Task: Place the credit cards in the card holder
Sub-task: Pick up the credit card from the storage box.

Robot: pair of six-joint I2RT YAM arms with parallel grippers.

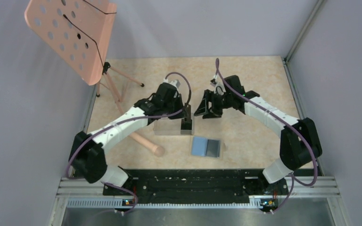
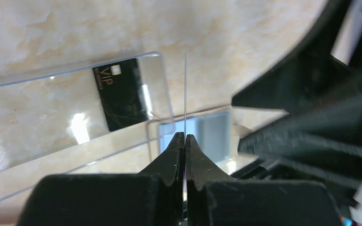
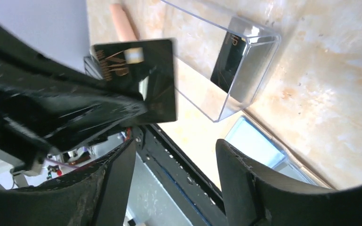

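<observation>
Clear plastic box: glossy, a black VIP card flat inside, lettering readable from the left wrist.
Left gripper: clamped on a second card, hairline-thin edge-on; right wrist shows its shiny face.
Card holder: open, blue-grey, flat near the box.
Right gripper: fingers spread, empty.

Gold "VIP" reads on the black card inside the clear box. A second card outside the box bears similar gold lettering, blurred.
</observation>
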